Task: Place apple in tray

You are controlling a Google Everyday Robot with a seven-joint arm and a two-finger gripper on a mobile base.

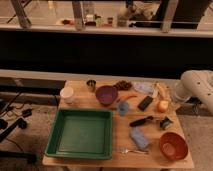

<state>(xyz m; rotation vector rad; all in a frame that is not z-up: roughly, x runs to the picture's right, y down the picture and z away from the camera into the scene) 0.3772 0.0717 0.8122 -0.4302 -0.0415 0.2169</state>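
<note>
The apple (163,105), small and orange-red with a yellowish side, sits on the wooden table (150,160) near its right edge. The tray (54,136), a large shallow green bin, lies at the table's front left with nothing visible inside. My white arm (194,86) comes in from the right edge of the camera view. My gripper (176,98) is at the arm's lower left end, just right of the apple and slightly behind it, and apart from it.
A purple bowl (106,94), a thin carrot (130,96), a blue cup (123,107) and a black block (145,103) lie between apple and tray. A black-handled tool (142,121), a blue sponge (138,137), a fork (131,151) and an orange-brown bowl (173,145) lie in front.
</note>
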